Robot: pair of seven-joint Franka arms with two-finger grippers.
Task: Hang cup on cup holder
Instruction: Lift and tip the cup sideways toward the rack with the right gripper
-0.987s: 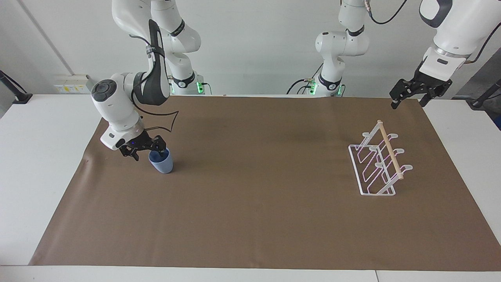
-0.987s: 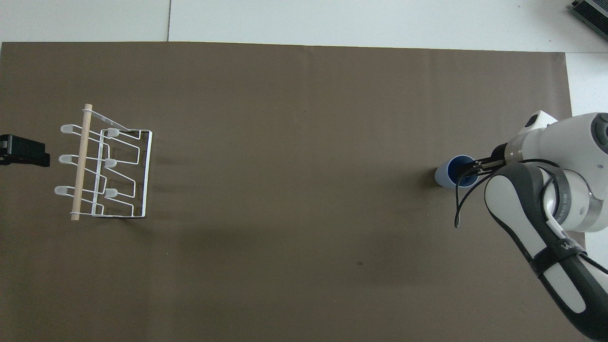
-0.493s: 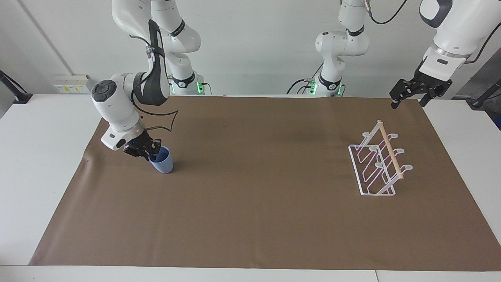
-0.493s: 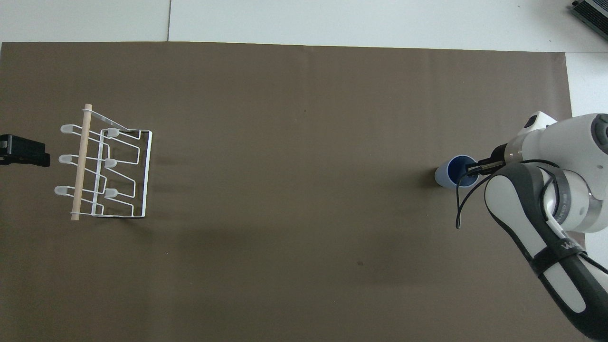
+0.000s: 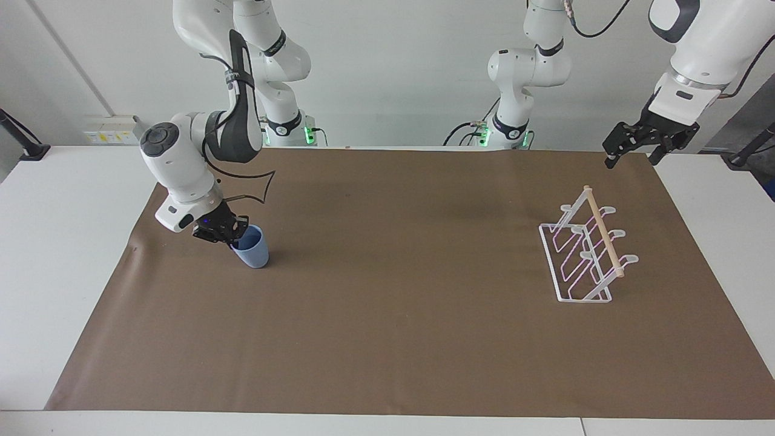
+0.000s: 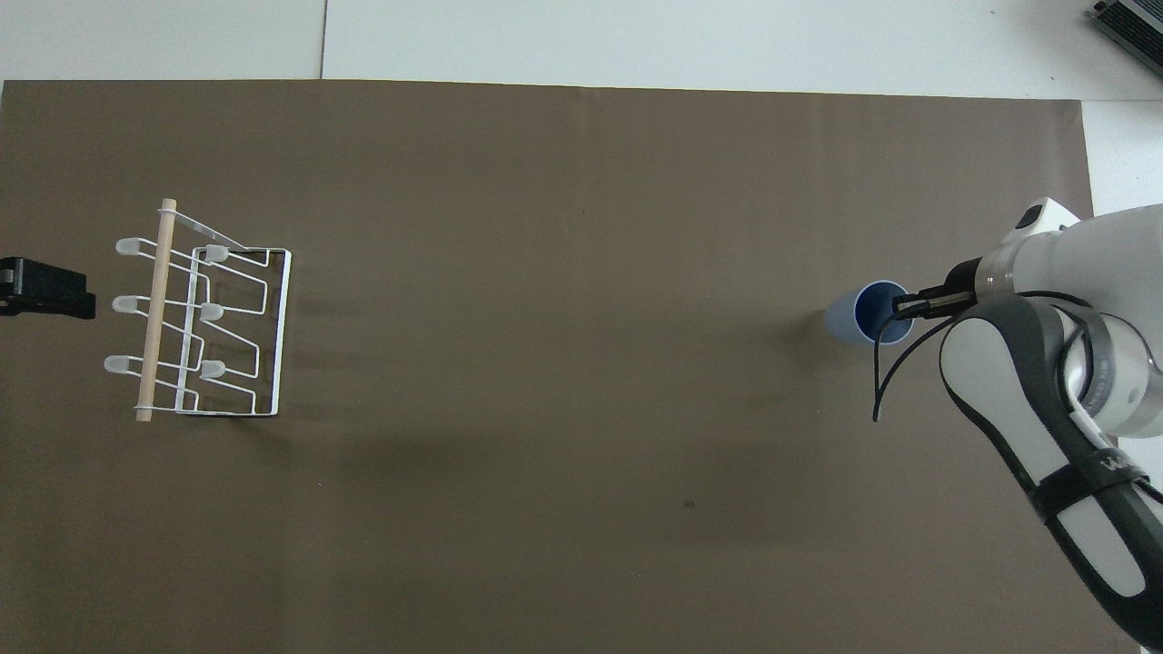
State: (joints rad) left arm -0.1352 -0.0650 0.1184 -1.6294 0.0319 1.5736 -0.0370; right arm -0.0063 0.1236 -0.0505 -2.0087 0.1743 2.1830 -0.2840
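We think this is a robot lab. Two white robot arms (image 5: pixel 200 139) stand at a white worktop (image 5: pixel 48 242) with a brown mat (image 5: pixel 387 303), cables (image 5: pixel 466 130) and bare walls (image 5: pixel 393 60).

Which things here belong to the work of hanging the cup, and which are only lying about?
Belong to the job:
- light-blue cup, gripped at its rim by the right tool
- white wire cup holder

Only there:
- brown table mat
- left tool, waiting, open

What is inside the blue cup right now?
One finger of the right gripper, shut on the cup's rim wall. Otherwise only its dark blue inside shows; the part under that finger is covered.
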